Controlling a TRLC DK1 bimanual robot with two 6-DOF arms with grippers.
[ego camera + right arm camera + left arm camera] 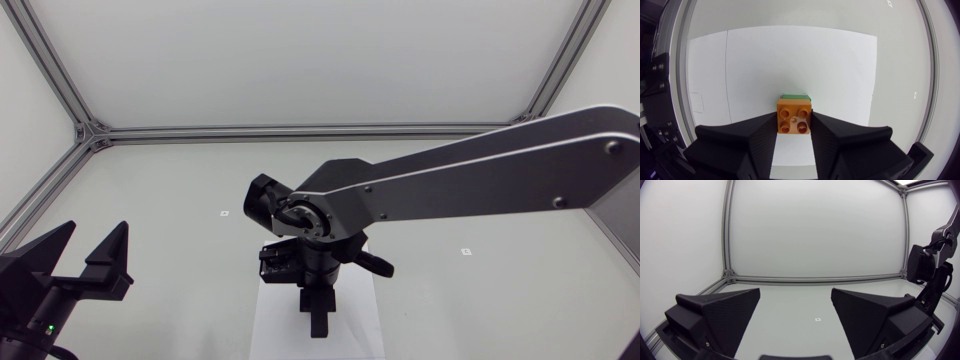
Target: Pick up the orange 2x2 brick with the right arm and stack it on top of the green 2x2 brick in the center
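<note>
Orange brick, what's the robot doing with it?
The right gripper is shut on the orange brick, one finger on each side. It holds it over the white sheet, right where the green brick peeks out from behind it. Whether the two bricks touch yet, I cannot tell. The left gripper sits open off to the side, holding nothing.

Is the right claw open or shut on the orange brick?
Shut on the orange brick: in the right wrist view both fingers of the right claw press its two sides.
</note>
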